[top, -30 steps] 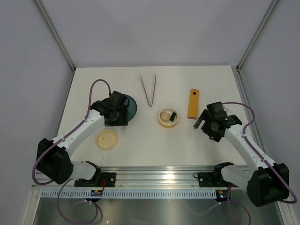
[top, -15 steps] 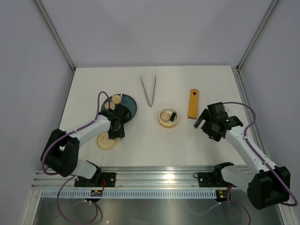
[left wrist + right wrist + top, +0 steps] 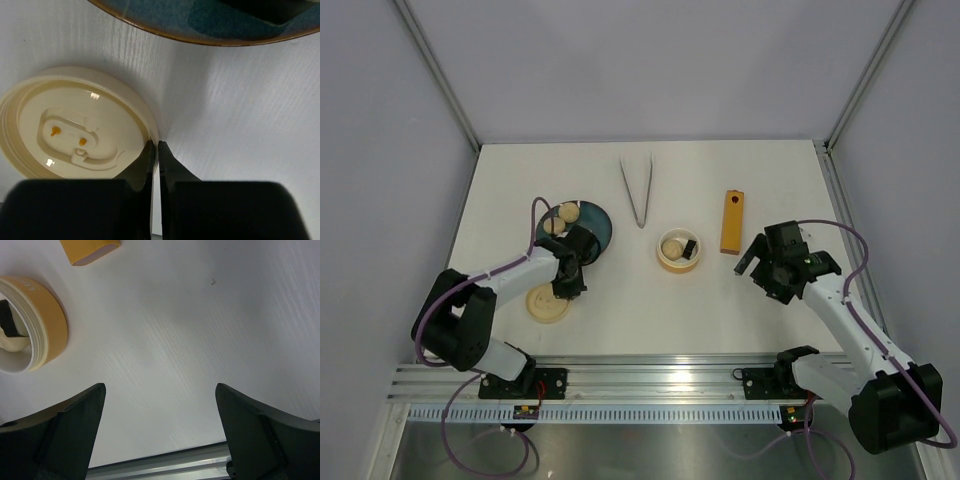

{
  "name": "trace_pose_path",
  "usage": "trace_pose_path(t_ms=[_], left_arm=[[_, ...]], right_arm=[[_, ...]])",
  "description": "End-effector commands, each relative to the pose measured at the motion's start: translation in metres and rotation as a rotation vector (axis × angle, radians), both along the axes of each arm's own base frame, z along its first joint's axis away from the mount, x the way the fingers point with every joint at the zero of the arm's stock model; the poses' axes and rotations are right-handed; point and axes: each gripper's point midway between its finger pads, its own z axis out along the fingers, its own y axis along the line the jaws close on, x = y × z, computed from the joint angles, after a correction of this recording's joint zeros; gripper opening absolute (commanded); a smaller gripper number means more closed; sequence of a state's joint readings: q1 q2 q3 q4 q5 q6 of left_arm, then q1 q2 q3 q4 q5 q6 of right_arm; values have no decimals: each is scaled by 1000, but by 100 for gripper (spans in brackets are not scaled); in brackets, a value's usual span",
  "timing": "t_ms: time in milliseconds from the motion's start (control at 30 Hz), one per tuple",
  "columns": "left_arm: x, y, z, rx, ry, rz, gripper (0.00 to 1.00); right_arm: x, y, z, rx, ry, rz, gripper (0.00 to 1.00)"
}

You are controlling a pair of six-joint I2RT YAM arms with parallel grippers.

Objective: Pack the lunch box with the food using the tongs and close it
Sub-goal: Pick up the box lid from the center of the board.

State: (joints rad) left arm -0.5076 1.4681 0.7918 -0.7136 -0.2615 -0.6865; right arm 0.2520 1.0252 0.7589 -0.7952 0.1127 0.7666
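The cream lunch box tub (image 3: 679,262) stands mid-table with one pale bun (image 3: 672,245) and a small black piece inside; its wall also shows in the right wrist view (image 3: 47,327). Its flat round lid (image 3: 546,303) (image 3: 75,125) lies on the table near the left arm. My left gripper (image 3: 567,290) (image 3: 156,145) is shut on the lid's right rim. Two more buns (image 3: 569,212) sit on the dark plate (image 3: 598,228). The silvery tongs (image 3: 638,190) lie at the back. My right gripper (image 3: 748,259) (image 3: 160,400) hangs open, right of the tub, holding nothing.
A long orange block (image 3: 731,222) (image 3: 90,249) lies right of the tub, just beyond the right gripper. The dark plate's rim (image 3: 200,41) is close behind the lid. The metal rail (image 3: 660,380) runs along the near table edge.
The left arm drew back from the plate towards the lid, uncovering the buns. Its jaws, open before, have closed on the lid's rim. The right arm has hardly moved.
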Motion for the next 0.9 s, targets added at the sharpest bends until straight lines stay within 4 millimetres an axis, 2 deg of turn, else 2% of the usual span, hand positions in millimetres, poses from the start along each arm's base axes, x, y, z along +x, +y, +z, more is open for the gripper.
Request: trace_pose_path(t_ms=[0,67,133,167,200,267,300,333,367,400,467,500,567,600,633,667,700,733,800,867], left_arm=[[-1,1,5,0,-12,15,0],[1,-6,27,-46,-47,-32,0],[3,-26,57,-152,-78,-103,0],[2,-34,79,-213,-127,-171,0],[0,-55,104,-332,-140,-243,0],[-5,-76,138,-457,-181,-359,0],[-14,-92,154,-559,-163,-417,0],[-13,-102,176,-616,-195,-456,0],[-17,-111,188,-669,-200,-488,0],[-24,-127,207,-780,-207,-553,0],[-30,-143,232,-907,-226,-600,0],[-35,-157,254,-1019,-261,-673,0],[-42,-169,267,-1154,-244,-681,0],[-46,-180,291,-1270,-299,-780,0],[-50,-184,304,-1358,-261,-744,0],[-57,-186,302,-1421,-226,-765,0],[-54,-190,323,-1481,-322,-839,0],[-56,-192,330,-1535,-279,-802,0],[-60,-193,347,-1592,-319,-880,0],[-60,-195,353,-1634,-273,-873,0]], right_arm=[[-2,-1,6,-8,-14,-1,99],[-4,-1,8,-5,-16,-4,99],[-4,-2,11,-7,-26,-6,100],[-5,-3,12,-9,-25,-7,99],[-4,-3,14,-7,-31,-7,99],[-3,0,17,0,-38,4,99],[-1,3,20,15,-46,14,100],[0,4,22,22,-54,18,99],[3,7,27,33,-68,24,100],[4,10,30,51,-73,35,99],[6,15,38,78,-101,51,100],[7,21,45,106,-118,72,99],[12,32,64,154,-195,131,99],[10,42,72,201,-218,177,99],[14,48,86,233,-286,210,99],[10,59,93,275,-312,278,100],[9,64,100,299,-340,310,100],[10,71,114,328,-401,353,99],[1,87,123,402,-427,463,99],[-7,101,134,467,-457,564,99]])
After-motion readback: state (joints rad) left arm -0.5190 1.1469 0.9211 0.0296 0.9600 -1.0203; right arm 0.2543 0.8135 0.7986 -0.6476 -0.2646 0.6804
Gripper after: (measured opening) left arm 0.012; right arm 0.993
